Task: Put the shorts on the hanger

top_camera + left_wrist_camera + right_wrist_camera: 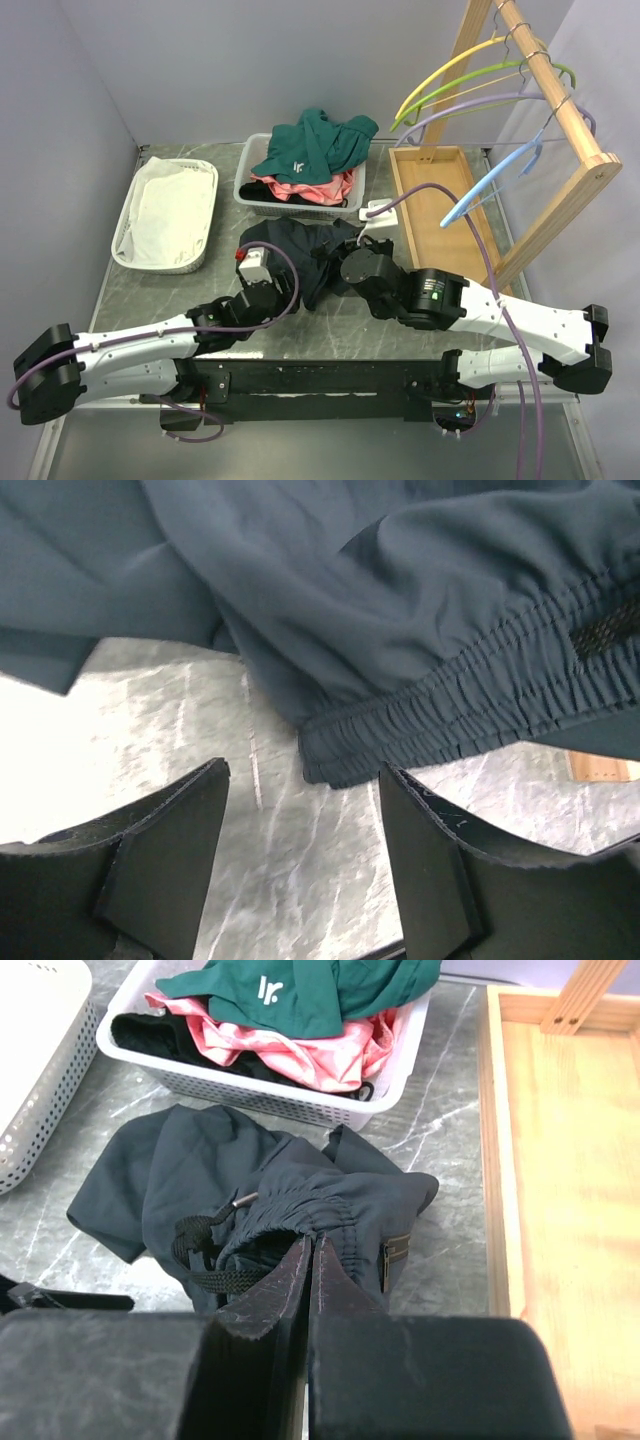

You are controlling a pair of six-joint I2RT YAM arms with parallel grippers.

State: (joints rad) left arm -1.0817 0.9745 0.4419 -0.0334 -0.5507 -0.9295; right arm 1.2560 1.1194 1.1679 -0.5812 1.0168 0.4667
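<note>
The dark navy shorts [300, 250] lie bunched on the table in front of the clothes basket. My right gripper [310, 1245] is shut on their elastic waistband [340, 1215], next to the black drawstring [205, 1260]; in the top view it [338, 258] sits at the shorts' right side. My left gripper [305, 780] is open and empty, low over the table, its fingers [175, 830] just short of a corner of the waistband [350, 750]; in the top view it [258, 256] is at the shorts' left edge. The light-blue hanger [495, 180] hangs on the wooden rack at the right.
A white basket [245, 190] holds a teal garment [310, 145] and a pink one [315, 188]. A white mesh basket [203, 235] stands at the left. The wooden rack [560, 110] with its tray base [430, 200] carries yellow, green and lavender hangers.
</note>
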